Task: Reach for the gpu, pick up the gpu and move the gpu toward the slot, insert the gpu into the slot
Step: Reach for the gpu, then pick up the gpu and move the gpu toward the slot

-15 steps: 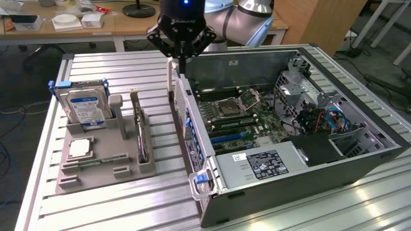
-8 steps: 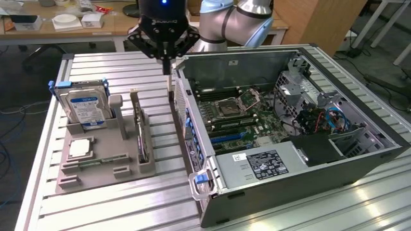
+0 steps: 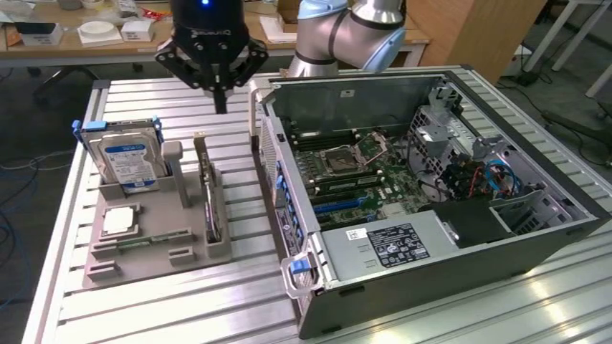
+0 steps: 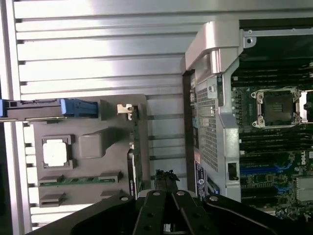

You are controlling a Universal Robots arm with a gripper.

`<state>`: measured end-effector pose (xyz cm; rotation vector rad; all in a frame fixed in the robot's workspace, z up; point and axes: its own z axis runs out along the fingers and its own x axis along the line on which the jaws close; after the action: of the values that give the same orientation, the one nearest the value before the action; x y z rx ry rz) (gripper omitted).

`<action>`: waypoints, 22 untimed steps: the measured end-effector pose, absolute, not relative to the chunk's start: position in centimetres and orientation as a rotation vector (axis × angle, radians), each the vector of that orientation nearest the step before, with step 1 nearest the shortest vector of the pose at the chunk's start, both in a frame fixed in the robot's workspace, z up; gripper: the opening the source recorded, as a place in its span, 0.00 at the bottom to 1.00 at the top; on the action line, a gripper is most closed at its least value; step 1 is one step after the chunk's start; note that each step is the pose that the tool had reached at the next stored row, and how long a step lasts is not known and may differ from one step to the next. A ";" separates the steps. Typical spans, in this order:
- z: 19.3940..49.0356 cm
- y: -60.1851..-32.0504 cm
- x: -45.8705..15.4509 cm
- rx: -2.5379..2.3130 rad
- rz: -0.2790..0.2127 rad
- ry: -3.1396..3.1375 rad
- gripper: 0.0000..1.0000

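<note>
Black claw [image 3: 221, 106] pinched together, empty, near one gpu [image 3: 211, 204] upright in grey holder [image 3: 158, 231]; one hard drive [image 3: 125, 161].

robot arm [image 3: 345, 32]: 1, grey w/ blue caps
end effector [image 3: 221, 107]: 1, black
gpu [image 3: 206, 193]: 1 card, on edge in the tray
hard drive [image 3: 129, 161]: 1, blue label
cpu chip [image 3: 120, 221]: 1, silver lid
memory stick [image 3: 151, 241]: 1, green
tray [image 3: 158, 208]: 1, grey; 4 parts on it in total
pc case [image 3: 459, 287]: 1, open side up
motherboard [image 3: 383, 175]: 1, green, inside the case
cpu socket [image 3: 346, 154]: 1, on that board
psu sticker [image 3: 392, 245]: 1, black & white
blue connector strip [image 3: 335, 206]: at least 1; can't count further
desks: at least 3, i.e. metal desk [image 3: 172, 315] w/ slats x1, wooden desk [image 3: 57, 51] behind x1, white-legged desk off to the right x1
</note>
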<state>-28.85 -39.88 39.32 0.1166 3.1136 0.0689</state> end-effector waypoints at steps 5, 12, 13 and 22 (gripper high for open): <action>39.3 -39.9 -31.1 0.117 0.069 3.114 0.10; 39.3 -39.9 -33.7 0.117 0.069 3.114 0.10; 39.3 -39.9 -33.7 0.117 0.069 3.114 0.10; 39.3 -39.9 -33.7 0.116 0.069 3.114 0.10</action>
<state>-33.74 -39.88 39.30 0.1162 3.1137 0.0689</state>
